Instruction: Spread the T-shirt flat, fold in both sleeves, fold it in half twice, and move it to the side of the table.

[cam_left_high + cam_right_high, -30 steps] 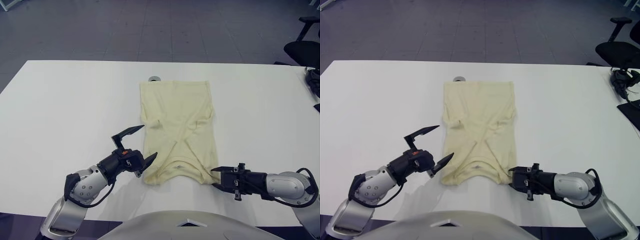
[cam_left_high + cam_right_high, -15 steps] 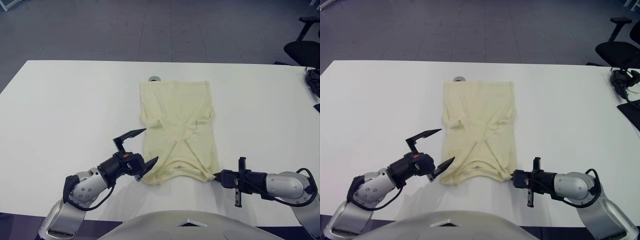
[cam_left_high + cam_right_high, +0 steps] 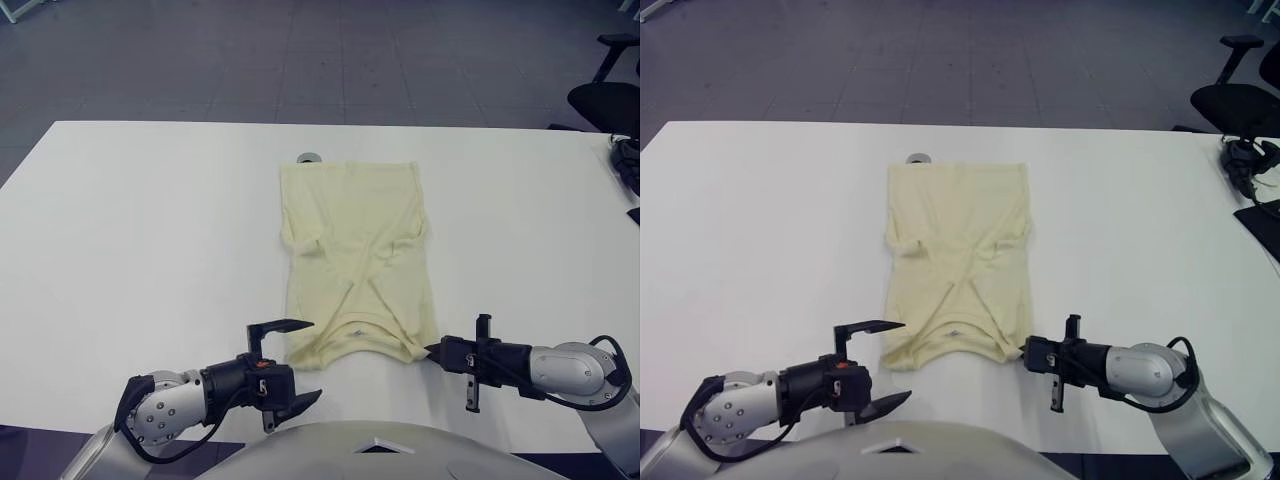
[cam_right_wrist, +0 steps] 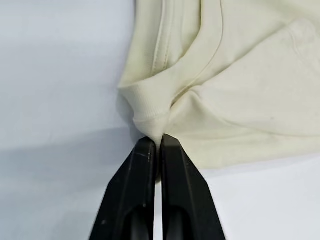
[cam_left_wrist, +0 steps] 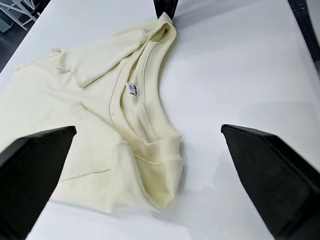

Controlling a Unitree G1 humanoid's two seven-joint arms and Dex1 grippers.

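T-shirt [image 3: 355, 260] here is a pale yellow soft knit one, lying as a narrow strip down the middle of the frame on the big white table [image 3: 150, 200], collar end toward the bottom, with the sleeves looking folded in already. In the head views the left gripper [image 3: 316, 358] sits at lower left, just off the shirt's near left corner, fingers spread wide and holding nothing. The right gripper [image 3: 432, 352] is at lower right, right up against the near right corner. There's loads of bare table on both sides of the frame for sliding it over later, but the shirt's collar end is close to the bottom edge of the table, so not much slack there. A small grey round disc [image 3: 309, 157] sits at the shirt's far end. In the left wrist view the black fingers [image 5: 35, 170] stand wide apart, with the collar and its tag ahead between them. In the right wrist view the fingers [image 4: 132, 200] are pressed together on a little nub of the ribbed edge. My guess is it's light, floppy and will sag and crease, so both near corners need pinching and lifting together.
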